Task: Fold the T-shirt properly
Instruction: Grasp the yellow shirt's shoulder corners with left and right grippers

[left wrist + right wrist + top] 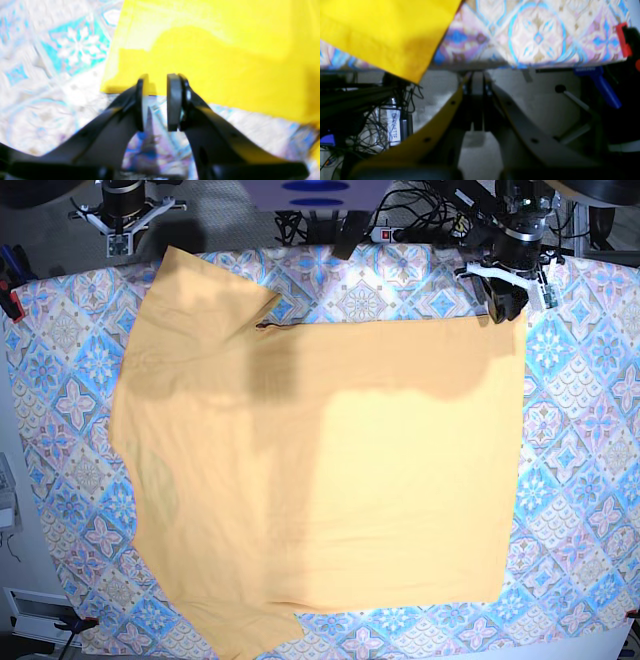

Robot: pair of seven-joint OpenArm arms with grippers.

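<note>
Around the T-shirt (330, 470), patterned tablecloth (580, 430), cables and my grippers.

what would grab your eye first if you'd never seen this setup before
The big pale yellow-orange T-shirt spread flat across most of the table, over a busy blue-and-pink patterned tablecloth. Next, the left gripper at the shirt's far corner on the base view's right, jaws slightly parted just off the cloth's edge.
</note>
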